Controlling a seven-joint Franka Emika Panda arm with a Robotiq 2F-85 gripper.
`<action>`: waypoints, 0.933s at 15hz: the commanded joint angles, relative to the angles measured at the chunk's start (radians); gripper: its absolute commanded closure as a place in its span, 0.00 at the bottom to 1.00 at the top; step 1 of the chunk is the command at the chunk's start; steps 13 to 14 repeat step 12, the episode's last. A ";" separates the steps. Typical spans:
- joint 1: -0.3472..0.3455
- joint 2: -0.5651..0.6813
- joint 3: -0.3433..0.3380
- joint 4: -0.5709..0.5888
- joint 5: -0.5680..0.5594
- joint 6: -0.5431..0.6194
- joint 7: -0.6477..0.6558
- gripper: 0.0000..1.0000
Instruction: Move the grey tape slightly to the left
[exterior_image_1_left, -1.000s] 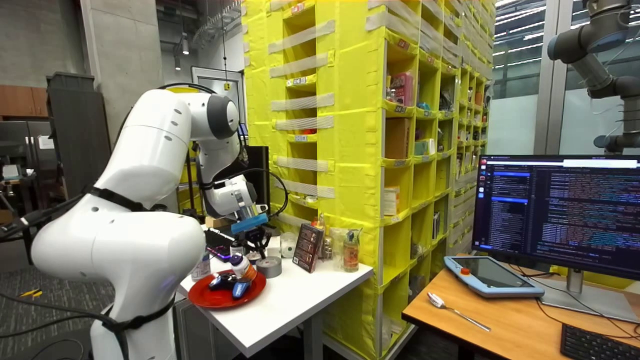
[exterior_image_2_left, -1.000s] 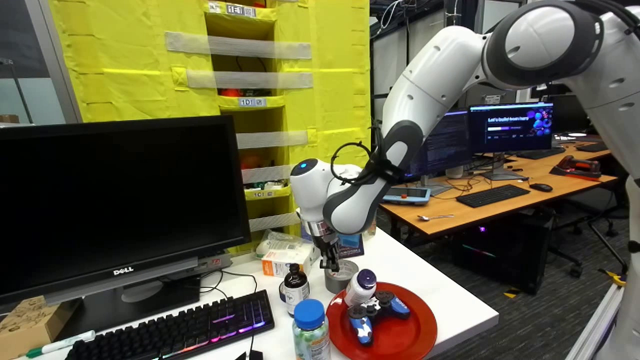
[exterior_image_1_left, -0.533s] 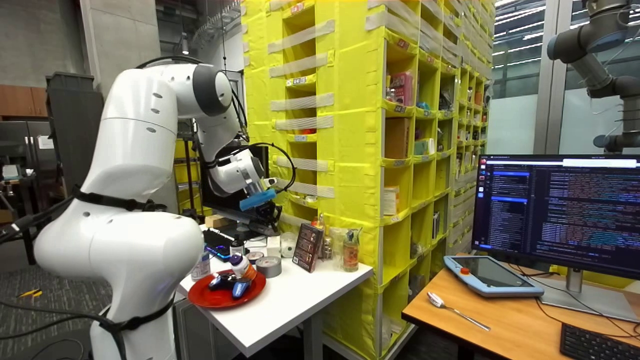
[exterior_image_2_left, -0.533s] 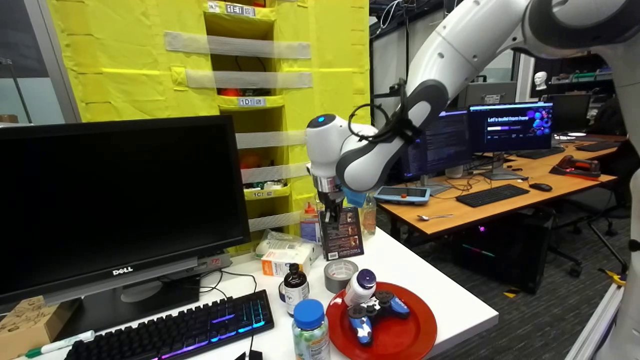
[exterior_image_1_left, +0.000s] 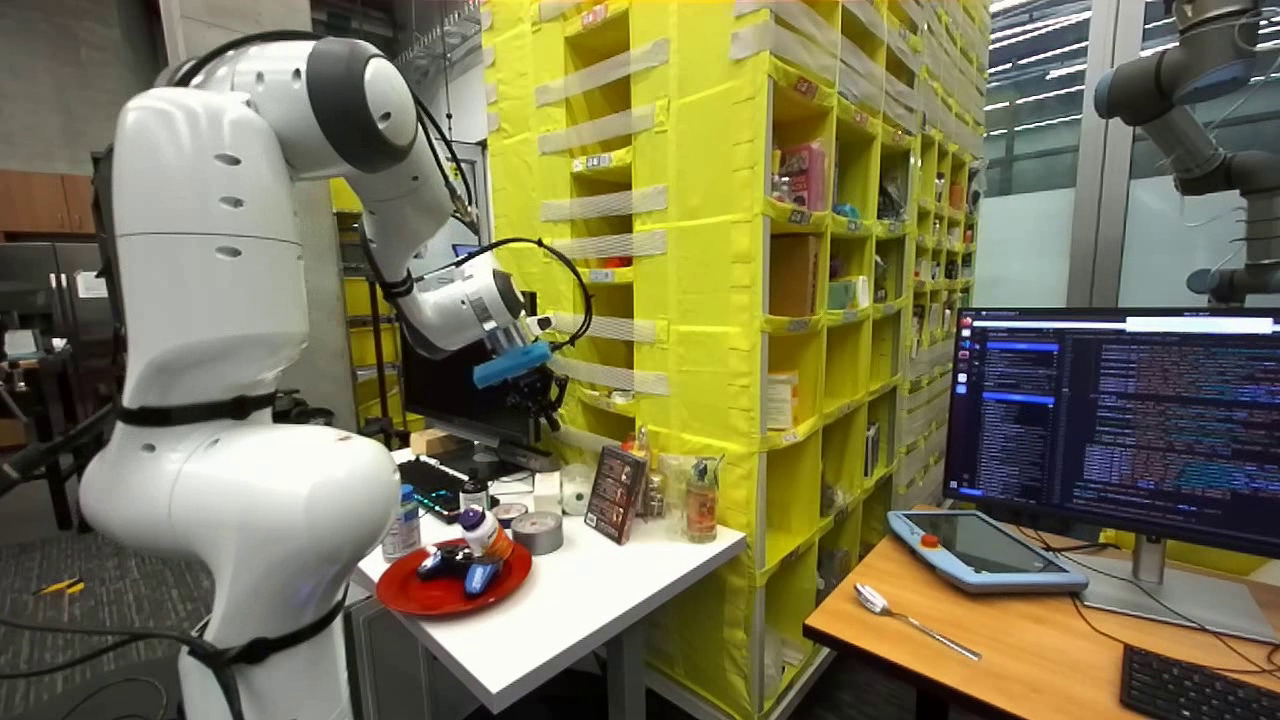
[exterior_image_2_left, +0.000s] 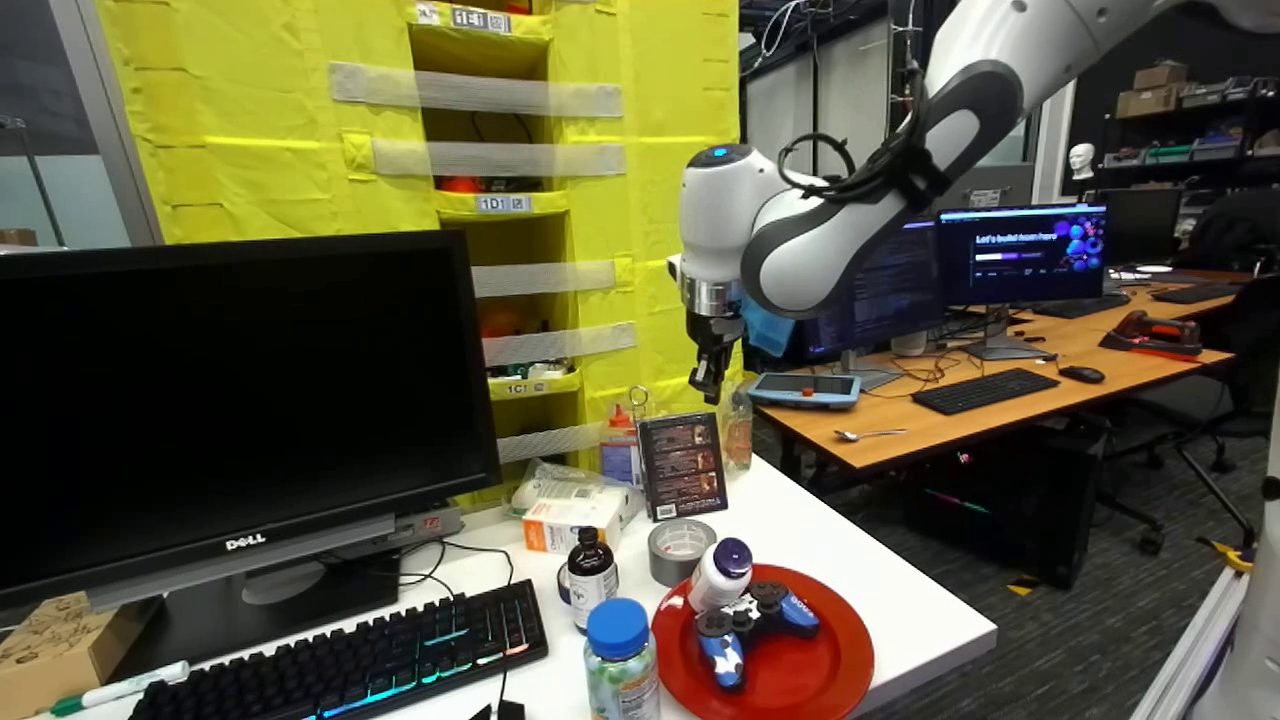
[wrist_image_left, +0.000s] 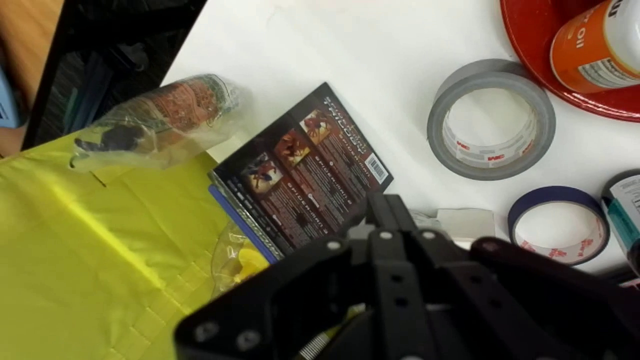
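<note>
One pincer (wrist_image_left: 386, 202): up in the air, well above the table (exterior_image_2_left: 800, 535), its fingertips pinched together with nothing between them.
Grey tape (wrist_image_left: 492, 160): flat on the table, lower than the pincer and off to one side of it, the two well apart.
Red plate (exterior_image_2_left: 795, 675): beyond the tape from the pincer, so close to it that from where I stand I can't tell whether they touch.
Film case (wrist_image_left: 302, 172): below the pincer, showing right beside its fingertips in the wrist view.
Tape's body: probably light to middling, stiff, dry rather than slippery, hard to harm; I'd expect it to slide without fuss.
Tape's wall: my choice of hold, on the side facing the pincer and away from the plate, one finger down the hole, one outside, once the fingers part.
</note>
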 joint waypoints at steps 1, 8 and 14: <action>-0.060 -0.115 0.023 -0.124 0.052 0.046 -0.011 0.72; -0.128 -0.145 0.037 -0.180 0.143 0.063 -0.021 0.52; -0.129 -0.140 0.047 -0.178 0.142 0.063 -0.020 0.35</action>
